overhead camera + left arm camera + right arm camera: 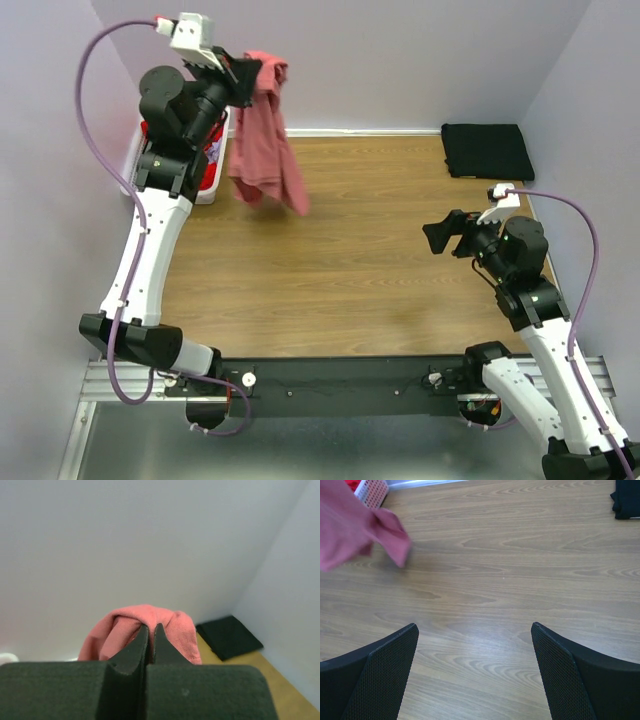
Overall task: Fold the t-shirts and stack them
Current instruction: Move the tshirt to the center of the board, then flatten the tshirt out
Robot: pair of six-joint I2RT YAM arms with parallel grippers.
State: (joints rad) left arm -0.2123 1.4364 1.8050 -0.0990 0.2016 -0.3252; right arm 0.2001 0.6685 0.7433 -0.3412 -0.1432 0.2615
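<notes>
Cloth hung at eleven o'clock: a crumpled pink cotton t-shirt (262, 150), clamped in the left hand (243, 78) above the wooden table (350, 270). The right hand (440, 237), fingers apart at four o'clock, should probably catch a lower corner to spread it flat.

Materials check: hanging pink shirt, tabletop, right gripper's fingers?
Pink shirt: soft matte knit, likely cotton jersey; it drapes and creases. Tabletop: wood-grain pattern, slight sheen, possibly laminate. Right fingers: black, fine dotted texture, probably rubbery pads.
</notes>
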